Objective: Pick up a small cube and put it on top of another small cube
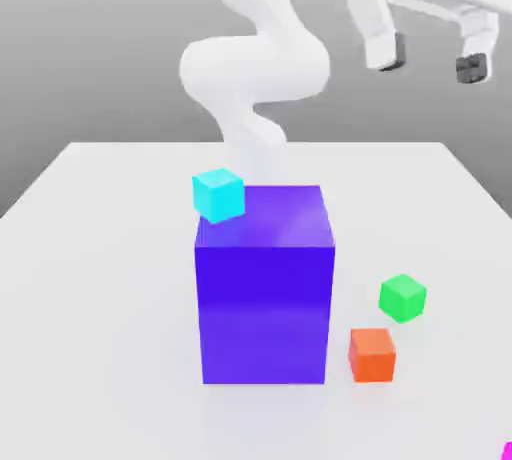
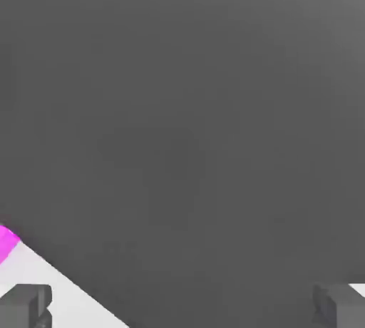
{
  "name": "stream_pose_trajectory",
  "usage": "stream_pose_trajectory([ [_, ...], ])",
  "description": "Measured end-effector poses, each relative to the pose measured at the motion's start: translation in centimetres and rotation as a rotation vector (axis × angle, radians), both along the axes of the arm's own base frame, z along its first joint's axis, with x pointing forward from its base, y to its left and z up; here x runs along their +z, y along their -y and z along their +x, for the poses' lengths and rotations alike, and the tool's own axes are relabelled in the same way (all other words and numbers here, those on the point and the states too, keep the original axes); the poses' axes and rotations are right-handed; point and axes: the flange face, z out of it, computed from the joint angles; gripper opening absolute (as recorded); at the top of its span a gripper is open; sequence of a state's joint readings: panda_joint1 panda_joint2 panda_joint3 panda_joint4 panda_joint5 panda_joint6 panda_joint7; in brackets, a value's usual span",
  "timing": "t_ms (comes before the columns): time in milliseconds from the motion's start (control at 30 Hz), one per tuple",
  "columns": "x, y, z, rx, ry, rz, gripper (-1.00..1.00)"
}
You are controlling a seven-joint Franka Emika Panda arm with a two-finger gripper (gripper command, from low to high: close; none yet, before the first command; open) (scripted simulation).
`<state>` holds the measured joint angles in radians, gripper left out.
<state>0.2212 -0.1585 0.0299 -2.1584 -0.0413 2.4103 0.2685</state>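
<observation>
Exterior view: white robot arm [image 1: 255, 58] at the back, its jaws [image 1: 431, 61] high at the upper right, spread wide, dark pads [image 1: 472, 68] well apart, nothing between them. Pale, smooth surface [image 1: 100, 298] below. Large blue-violet box [image 1: 265, 313] stands upright near the middle. Small cyan cube [image 1: 218, 195] appears at the box's top, toward the exterior view's left corner; whether it rests on the box or lies behind it, cannot tell. Small orange-red cube [image 1: 372, 356] on the surface, just beside the box on the exterior view's right; small green cube [image 1: 402, 298] near it, farther back, turned at an angle. Small bright magenta cube [image 1: 508, 451] at the lower right corner, mostly cut off by the frame edge.

Hand view: dark grey expanse, a slice of the pale surface, part of the magenta cube [image 2: 7, 242] at the surface's edge. Both fingertips [image 2: 27, 306] visible, far apart, empty.
</observation>
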Motion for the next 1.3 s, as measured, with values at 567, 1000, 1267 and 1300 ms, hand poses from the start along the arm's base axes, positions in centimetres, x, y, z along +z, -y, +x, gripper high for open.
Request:
stream_pose_trajectory([
  [567, -28.5, -15.2, 1.4, 0.766, -0.318, -0.227, 0.00],
  [1000, -37.8, -16.5, 0.5, 0.849, -0.352, -0.240, -1.00],
  [1267, -29.2, -17.9, -4.2, 0.824, -0.359, -0.162, -1.00],
  [1300, -28.6, -18.1, -5.5, 0.817, -0.361, -0.145, -1.00],
])
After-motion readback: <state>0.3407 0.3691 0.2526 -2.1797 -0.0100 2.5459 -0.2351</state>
